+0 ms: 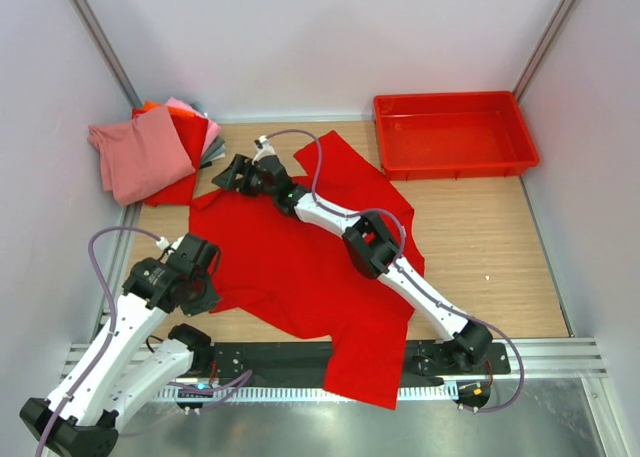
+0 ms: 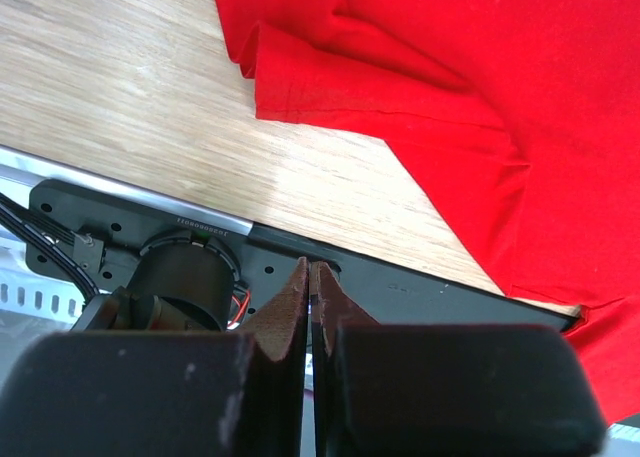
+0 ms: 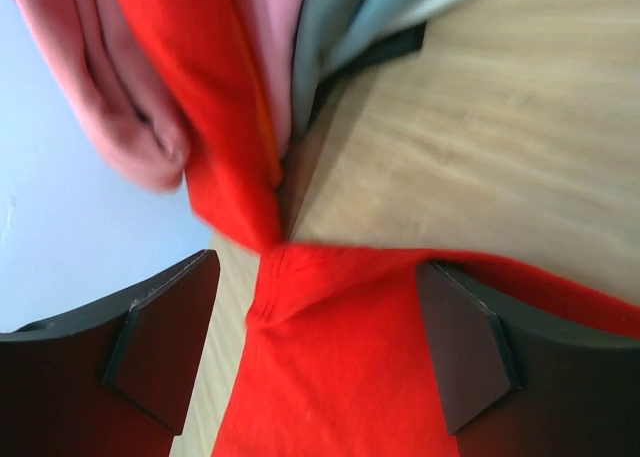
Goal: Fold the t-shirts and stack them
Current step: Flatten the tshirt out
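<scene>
A plain bright red t-shirt (image 1: 300,262) lies spread and rumpled across the wooden table, with one part hanging over the near edge. My right gripper (image 1: 226,175) is open at the shirt's far left corner. In the right wrist view the gripper (image 3: 315,327) straddles that red corner (image 3: 330,357), fingers apart on both sides. A stack of folded t-shirts (image 1: 150,155) lies just beyond, dusty pink (image 3: 110,77) on top, with red (image 3: 205,107) and grey (image 3: 330,27) below. My left gripper (image 1: 203,289) is shut and empty at the shirt's near left edge (image 2: 330,87), its fingertips (image 2: 297,282) pressed together.
A rigid red plastic tray (image 1: 455,137) stands empty at the back right. White walls close in on the left, back and right. The black arm base plate (image 2: 420,282) and metal rail run along the table's near edge. Bare wood (image 1: 490,247) shows at the right.
</scene>
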